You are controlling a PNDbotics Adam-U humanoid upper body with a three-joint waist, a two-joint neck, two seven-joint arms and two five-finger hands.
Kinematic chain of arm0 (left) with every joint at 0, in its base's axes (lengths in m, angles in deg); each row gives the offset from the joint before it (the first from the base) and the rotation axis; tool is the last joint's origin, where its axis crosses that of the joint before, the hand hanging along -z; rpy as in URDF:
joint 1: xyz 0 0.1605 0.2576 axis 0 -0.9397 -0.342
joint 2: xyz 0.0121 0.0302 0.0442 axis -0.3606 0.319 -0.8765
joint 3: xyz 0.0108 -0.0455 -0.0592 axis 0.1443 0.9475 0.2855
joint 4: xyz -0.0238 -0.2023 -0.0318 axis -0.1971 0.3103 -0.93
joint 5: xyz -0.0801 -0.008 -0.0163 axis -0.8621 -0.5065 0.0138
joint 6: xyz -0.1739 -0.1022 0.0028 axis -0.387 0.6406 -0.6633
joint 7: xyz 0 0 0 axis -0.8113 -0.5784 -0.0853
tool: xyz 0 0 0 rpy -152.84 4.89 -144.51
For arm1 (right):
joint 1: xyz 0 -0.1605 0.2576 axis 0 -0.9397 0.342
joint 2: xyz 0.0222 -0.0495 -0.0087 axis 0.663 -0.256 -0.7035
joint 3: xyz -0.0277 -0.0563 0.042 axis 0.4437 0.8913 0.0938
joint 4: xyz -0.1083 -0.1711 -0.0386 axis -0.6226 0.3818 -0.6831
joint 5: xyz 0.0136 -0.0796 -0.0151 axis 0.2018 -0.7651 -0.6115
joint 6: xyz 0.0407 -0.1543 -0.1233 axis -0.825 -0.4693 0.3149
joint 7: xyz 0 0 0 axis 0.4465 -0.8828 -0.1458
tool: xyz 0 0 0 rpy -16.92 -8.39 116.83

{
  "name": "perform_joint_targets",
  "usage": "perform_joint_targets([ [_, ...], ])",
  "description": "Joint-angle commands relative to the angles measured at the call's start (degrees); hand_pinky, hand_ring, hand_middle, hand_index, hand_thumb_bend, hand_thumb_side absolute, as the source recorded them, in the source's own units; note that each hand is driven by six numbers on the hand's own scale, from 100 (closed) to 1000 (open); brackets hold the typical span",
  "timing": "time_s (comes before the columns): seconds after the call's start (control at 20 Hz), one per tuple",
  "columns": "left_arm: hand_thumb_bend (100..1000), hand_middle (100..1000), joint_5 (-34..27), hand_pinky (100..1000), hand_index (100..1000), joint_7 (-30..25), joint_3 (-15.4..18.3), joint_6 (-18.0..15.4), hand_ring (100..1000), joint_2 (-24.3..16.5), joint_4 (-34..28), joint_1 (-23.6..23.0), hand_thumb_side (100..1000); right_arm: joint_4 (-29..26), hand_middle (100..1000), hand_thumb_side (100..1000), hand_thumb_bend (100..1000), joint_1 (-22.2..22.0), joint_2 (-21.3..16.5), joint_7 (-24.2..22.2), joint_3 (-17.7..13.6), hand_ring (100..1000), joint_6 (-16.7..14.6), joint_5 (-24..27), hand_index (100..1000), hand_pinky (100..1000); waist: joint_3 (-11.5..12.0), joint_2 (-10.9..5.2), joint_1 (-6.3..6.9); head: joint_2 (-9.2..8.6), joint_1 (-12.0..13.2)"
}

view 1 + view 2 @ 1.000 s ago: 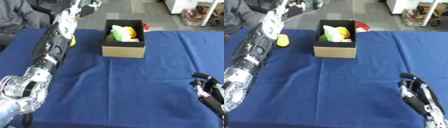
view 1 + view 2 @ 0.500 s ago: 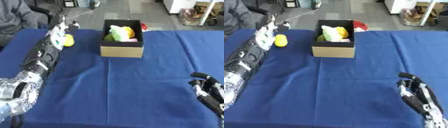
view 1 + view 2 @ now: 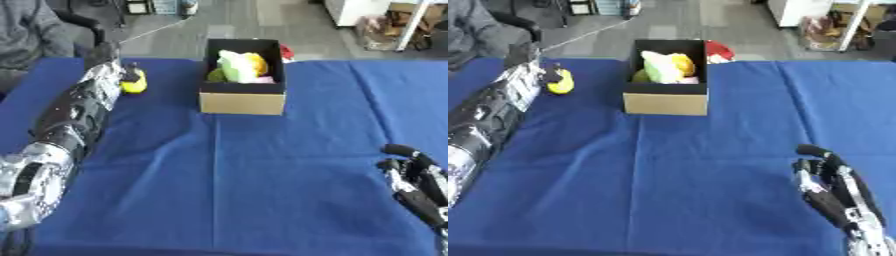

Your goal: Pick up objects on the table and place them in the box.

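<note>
Reaching toward eleven o'clock in the left eye view, the left hand (image 3: 112, 59) touches a small yellow object (image 3: 134, 85) on the blue table (image 3: 219, 190); whether its fingers are apart cannot be told. The box (image 3: 242, 95) sits at twelve o'clock, holding yellow and green items.

In the right eye view, the right hand (image 3: 831, 187) rests at four o'clock, fingers relaxed, holding nothing.
</note>
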Motion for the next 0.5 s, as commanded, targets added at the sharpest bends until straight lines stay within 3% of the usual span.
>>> perform_joint_targets([
  [0.05,142,813,1.2,833,933,-0.84,-0.38,-0.29,799,-1.29,-0.67,0.31,254,-0.66,747,327,100,0.61,-0.81,-0.06,-0.28,667,0.07,0.22,803,757,-0.14,-0.24,-0.57,0.22,-0.07],
  [0.5,294,796,9.17,824,942,4.94,-0.95,0.19,785,-0.19,-3.35,-1.26,252,-0.56,747,314,100,1.48,-0.7,-0.29,0.05,667,0.03,0.53,803,757,-0.85,0.92,-1.33,0.22,0.58],
])
